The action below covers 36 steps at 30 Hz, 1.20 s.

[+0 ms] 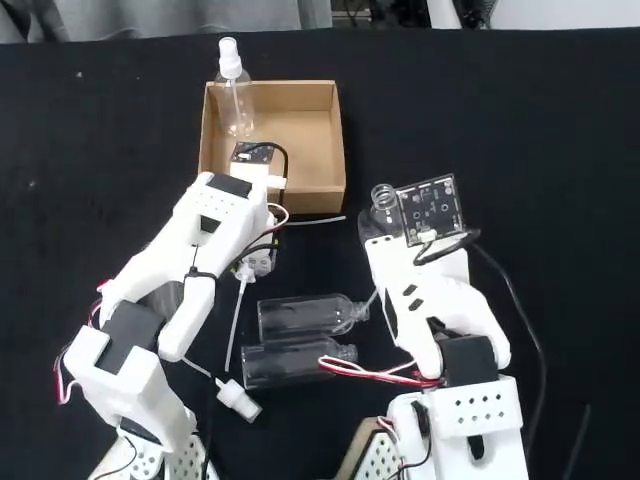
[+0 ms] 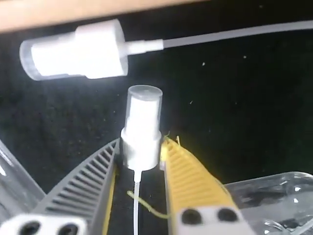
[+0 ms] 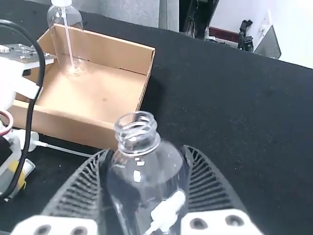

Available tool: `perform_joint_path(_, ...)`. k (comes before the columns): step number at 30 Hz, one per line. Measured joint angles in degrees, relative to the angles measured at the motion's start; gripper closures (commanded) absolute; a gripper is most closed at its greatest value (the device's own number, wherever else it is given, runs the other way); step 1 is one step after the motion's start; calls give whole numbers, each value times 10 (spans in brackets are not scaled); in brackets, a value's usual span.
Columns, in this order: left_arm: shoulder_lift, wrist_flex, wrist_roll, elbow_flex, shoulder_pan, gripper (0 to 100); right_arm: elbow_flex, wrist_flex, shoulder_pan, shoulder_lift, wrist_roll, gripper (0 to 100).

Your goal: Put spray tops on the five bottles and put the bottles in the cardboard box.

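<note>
My left gripper (image 2: 141, 149) is shut on a white spray top (image 2: 141, 122), its dip tube trailing back between the fingers. It hovers just in front of the cardboard box (image 1: 322, 180). A second spray top (image 2: 78, 49) lies along the box's front wall. My right gripper (image 3: 146, 154) is shut on an uncapped clear bottle (image 3: 139, 147), held upright right of the box (image 1: 382, 203). One capped bottle (image 1: 233, 90) stands in the box's far left corner. Two uncapped bottles (image 1: 300, 315) (image 1: 295, 362) lie side by side between the arms.
Another loose spray top (image 1: 240, 400) lies near the left arm's base. The left arm's wrist board (image 1: 258, 155) overhangs the box's front wall. Black cloth (image 1: 520, 120) covers the table, open to the right of the box.
</note>
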Motion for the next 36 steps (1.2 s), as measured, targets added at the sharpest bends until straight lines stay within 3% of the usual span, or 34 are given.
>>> perform_joint_path(7,-11,0,0,3,0,971,0,0,0,0,0,959)
perform_joint_path(19,-193,-1,2,92,-2,970,0,0,0,0,0,959)
perform_joint_path(32,-275,0,2,112,-2,970,0,0,0,0,-17,959)
perform_joint_path(36,-296,0,45,112,-2,971,0,0,0,0,-49,957)
